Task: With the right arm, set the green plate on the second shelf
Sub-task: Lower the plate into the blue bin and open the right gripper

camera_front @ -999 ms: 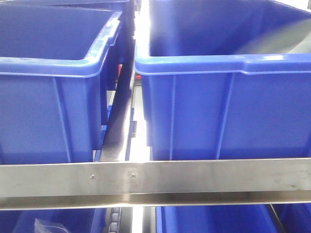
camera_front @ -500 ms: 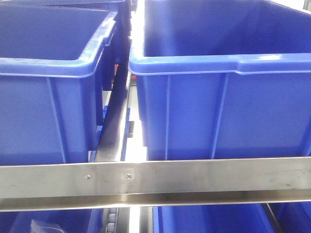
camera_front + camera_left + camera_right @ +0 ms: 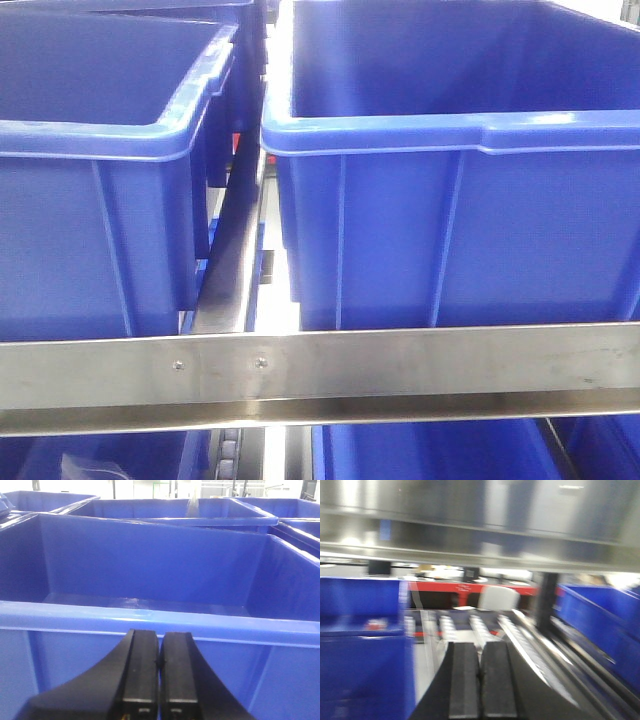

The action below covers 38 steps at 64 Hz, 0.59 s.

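Exterior front-facing view is filled by two large blue bins: the right bin (image 3: 450,190) takes up most of the frame, and the left bin (image 3: 100,180) sits beside it with a narrow gap between them. A brushed steel shelf rail (image 3: 400,365) runs across below both bins, with two small screws near its left side; more blue bins show beneath it. A dark metal strut (image 3: 232,260) slants down through the gap between the two upper bins.

From the left wrist, a blue bin (image 3: 150,575) lies open just ahead, its near rim crossing the picture, and the left gripper (image 3: 158,670) hangs in front of that rim with its black fingers pressed together, holding nothing.

The right wrist picture is blurred: the right gripper (image 3: 480,680) has its fingers together, empty, under a steel shelf edge (image 3: 480,540), facing roller tracks (image 3: 470,627).

The green plate is not visible in any view.
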Each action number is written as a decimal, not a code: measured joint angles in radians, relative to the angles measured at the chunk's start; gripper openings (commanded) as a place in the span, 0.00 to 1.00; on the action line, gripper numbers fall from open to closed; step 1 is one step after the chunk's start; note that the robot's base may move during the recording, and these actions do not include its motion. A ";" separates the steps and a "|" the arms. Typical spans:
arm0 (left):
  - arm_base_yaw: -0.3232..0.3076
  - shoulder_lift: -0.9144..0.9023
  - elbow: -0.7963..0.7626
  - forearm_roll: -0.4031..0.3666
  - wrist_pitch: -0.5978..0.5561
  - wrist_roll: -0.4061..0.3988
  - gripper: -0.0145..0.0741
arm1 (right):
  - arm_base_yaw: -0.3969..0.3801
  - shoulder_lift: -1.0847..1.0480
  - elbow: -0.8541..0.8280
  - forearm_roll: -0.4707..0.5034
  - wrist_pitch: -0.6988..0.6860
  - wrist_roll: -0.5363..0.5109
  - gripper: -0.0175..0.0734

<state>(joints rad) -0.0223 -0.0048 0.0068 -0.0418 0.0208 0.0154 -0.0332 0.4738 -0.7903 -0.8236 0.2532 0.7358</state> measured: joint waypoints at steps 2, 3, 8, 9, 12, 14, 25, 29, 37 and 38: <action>0.000 0.000 0.000 0.000 0.000 0.000 0.31 | 0.000 -0.019 0.000 0.002 0.024 0.002 0.26; 0.000 0.000 0.000 0.000 0.000 0.000 0.31 | 0.000 -0.029 0.000 0.002 0.038 0.002 0.26; 0.000 0.000 0.000 0.000 0.000 0.000 0.31 | 0.000 -0.054 0.000 0.004 0.080 0.002 0.26; 0.000 0.000 0.000 0.000 0.000 0.000 0.31 | 0.000 -0.057 0.000 0.006 0.087 0.002 0.26; 0.000 0.000 0.000 0.000 0.000 0.000 0.31 | 0.000 -0.064 0.000 0.016 0.103 0.002 0.26; 0.000 0.000 0.000 0.000 0.000 0.000 0.31 | 0.000 -0.064 0.000 0.029 0.113 0.002 0.26; 0.000 0.000 0.000 0.000 0.000 0.000 0.31 | 0.000 -0.068 0.071 0.100 0.130 0.005 0.26; 0.000 0.000 0.000 0.000 0.000 0.000 0.31 | 0.000 -0.081 0.119 0.112 0.115 0.005 0.26; 0.000 0.000 0.000 0.000 0.000 0.000 0.31 | -0.013 -0.152 0.275 0.116 0.016 0.005 0.26; 0.000 0.000 0.000 0.000 0.000 0.000 0.31 | -0.016 -0.162 0.292 0.116 0.001 0.005 0.26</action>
<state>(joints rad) -0.0223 -0.0048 0.0068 -0.0418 0.0208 0.0154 -0.0492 0.3118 -0.4983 -0.7076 0.2545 0.7405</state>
